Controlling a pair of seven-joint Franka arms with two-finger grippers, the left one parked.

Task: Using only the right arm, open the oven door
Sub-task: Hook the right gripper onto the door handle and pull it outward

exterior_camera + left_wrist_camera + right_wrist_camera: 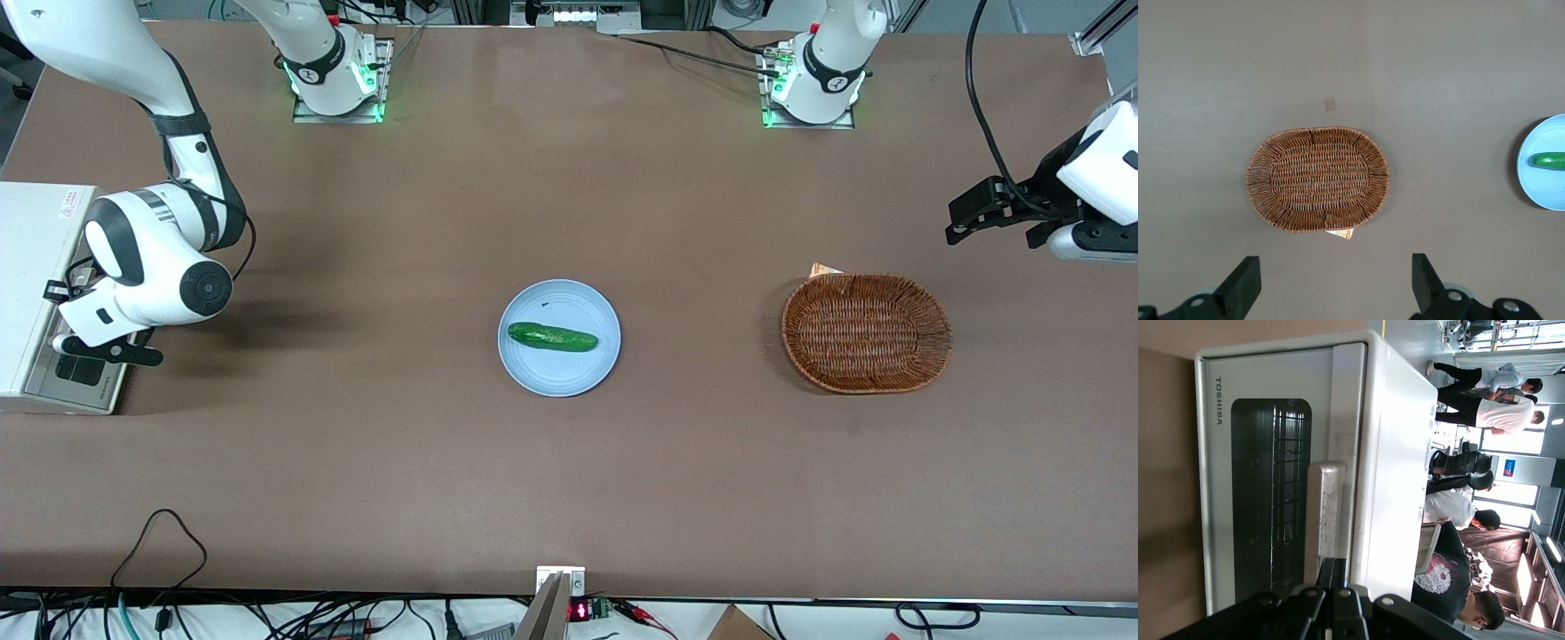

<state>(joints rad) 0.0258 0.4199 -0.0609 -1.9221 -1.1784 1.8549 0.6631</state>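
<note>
The cream-white oven (pixel 31 267) stands at the working arm's end of the table; it also shows in the right wrist view (pixel 1395 473). Its door (pixel 1265 500), a silver-grey frame around a dark window with the wire rack showing through, lies flat against the oven body. The bar handle (pixel 1323 513) runs along the door's edge next to the oven's top. The right arm's black gripper (pixel 1336 572) is shut, its two fingers pressed together with nothing between them, at one end of the handle. In the front view the gripper (pixel 64 342) is right against the oven's front.
A light blue plate (pixel 533 373) with a cucumber (pixel 552 337) lies mid-table. A brown wicker basket (pixel 867 332) lies toward the parked arm's end; it also shows in the left wrist view (pixel 1318 179). Cables hang along the table edge nearest the front camera.
</note>
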